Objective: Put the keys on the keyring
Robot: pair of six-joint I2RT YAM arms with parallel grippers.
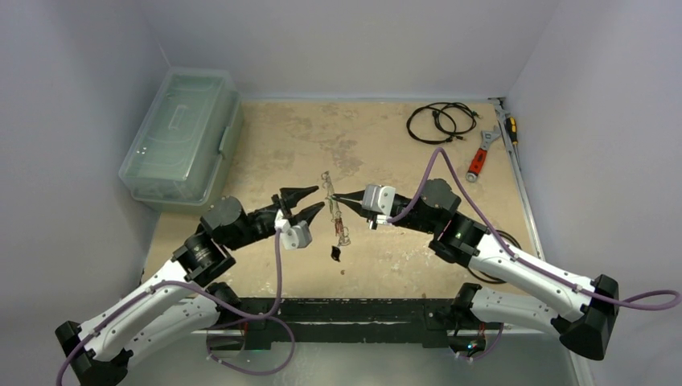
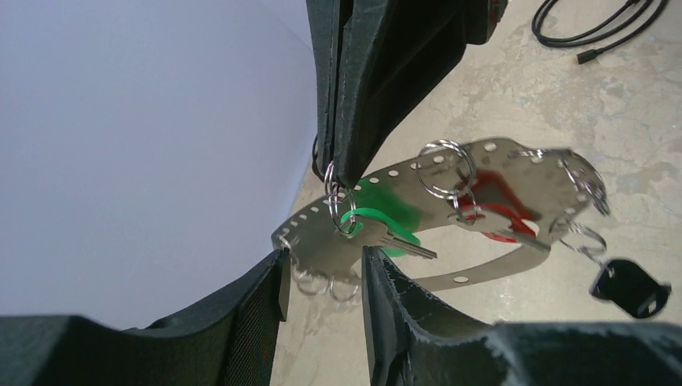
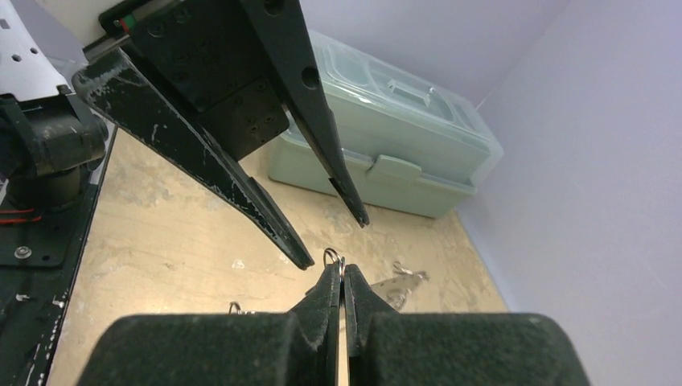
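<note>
Though its jaws hide the contact, the right gripper (image 2: 342, 177) seemingly clamps the keyring (image 2: 515, 153), the left gripper (image 2: 323, 261) with jaws apart.

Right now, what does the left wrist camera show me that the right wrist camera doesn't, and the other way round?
Only the left wrist: the flat face of the keyring, the green key and red key hanging from it, the black key by its far end, and a black cable.
Only the right wrist: the clear storage box; the keyring is edge-on there, with no keys showing.
Both: the right gripper shut on the keyring's rim, and the left gripper open beside it.
</note>
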